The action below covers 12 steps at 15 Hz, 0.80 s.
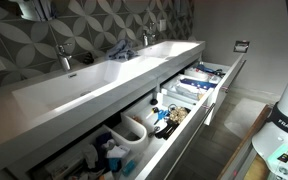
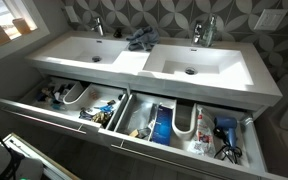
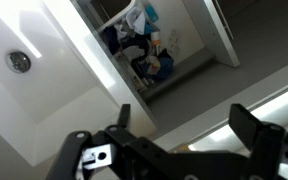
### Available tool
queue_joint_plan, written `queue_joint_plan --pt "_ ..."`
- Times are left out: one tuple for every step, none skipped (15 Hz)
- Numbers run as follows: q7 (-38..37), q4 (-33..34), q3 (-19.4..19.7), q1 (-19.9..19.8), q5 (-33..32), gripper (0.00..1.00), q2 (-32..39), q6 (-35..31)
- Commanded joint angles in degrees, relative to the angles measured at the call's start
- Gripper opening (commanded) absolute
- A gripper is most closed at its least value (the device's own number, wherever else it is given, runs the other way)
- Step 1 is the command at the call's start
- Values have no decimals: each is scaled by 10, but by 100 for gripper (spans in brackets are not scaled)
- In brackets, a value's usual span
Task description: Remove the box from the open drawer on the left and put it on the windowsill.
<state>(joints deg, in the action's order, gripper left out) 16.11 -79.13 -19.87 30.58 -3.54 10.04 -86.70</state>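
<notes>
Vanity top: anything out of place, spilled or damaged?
A crumpled dark cloth lies on the counter between the two basins, near the wall. The open drawers are cluttered, but nothing looks spilled or broken.

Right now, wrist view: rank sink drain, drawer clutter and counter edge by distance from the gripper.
1. Counter edge, just ahead of the open gripper.
2. Drawer clutter, top centre.
3. Sink drain, far left.

box indistinguishable in blurry drawer [image 2: 54, 125]
</notes>
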Motion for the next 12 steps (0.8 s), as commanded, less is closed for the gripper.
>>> queue_joint_plan --pt "-33 -119 23 -37 52 100 -79 27" --pt "-35 -140 30 -46 64 100 -87 39" --pt "-41 -156 20 -68 70 100 -89 53" --pt "-39 -176 24 -78 79 100 -88 62" --pt "-41 -194 25 -87 89 100 -88 73" --pt "-37 -213 26 -97 101 100 -82 81" --pt "-31 -162 16 -90 71 100 -67 74" --pt "-29 -175 17 -96 72 100 -64 74" --pt "-29 -174 17 -97 72 100 -61 73" --pt "-29 -171 16 -96 72 100 -60 73" --pt "-29 -168 14 -95 72 100 -61 73" --pt "-29 -166 13 -95 72 100 -63 73"
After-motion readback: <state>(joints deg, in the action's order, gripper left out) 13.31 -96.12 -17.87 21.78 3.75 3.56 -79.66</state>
